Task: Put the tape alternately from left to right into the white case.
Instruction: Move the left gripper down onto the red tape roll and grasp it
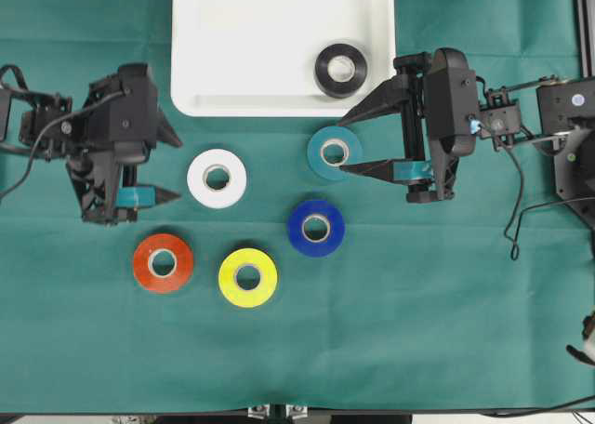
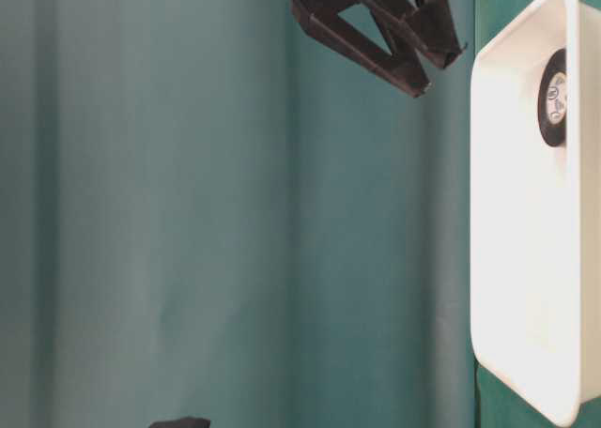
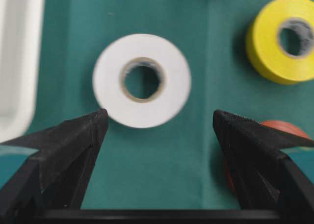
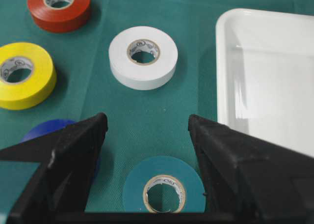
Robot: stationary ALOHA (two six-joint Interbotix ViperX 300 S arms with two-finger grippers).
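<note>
Teal roll [image 1: 335, 152] lies well below my right gripper [image 1: 346, 145] jaws, spread and empty. Case [image 1: 232, 61] lies at twelve o'clock, black roll [image 1: 340, 69] inside. Left gripper [image 1: 174, 168] moves open above the cloth beside white roll [image 1: 217, 178].

Six tape rolls and the white case on the green cloth

The white case [image 1: 279, 80], a shallow rimmed tray with rounded corners, lies at the cloth's far edge; a black tape roll [image 1: 340, 69] lies flat inside near its right wall. Five rolls lie flat on the cloth, apart from one another: the teal roll [image 1: 334, 152] just off the case's front right corner, the white roll [image 1: 217, 178] off its front left corner, the blue roll [image 1: 316, 227], the yellow roll [image 1: 247, 277] and the red roll [image 1: 163, 262] nearer the front.
</note>
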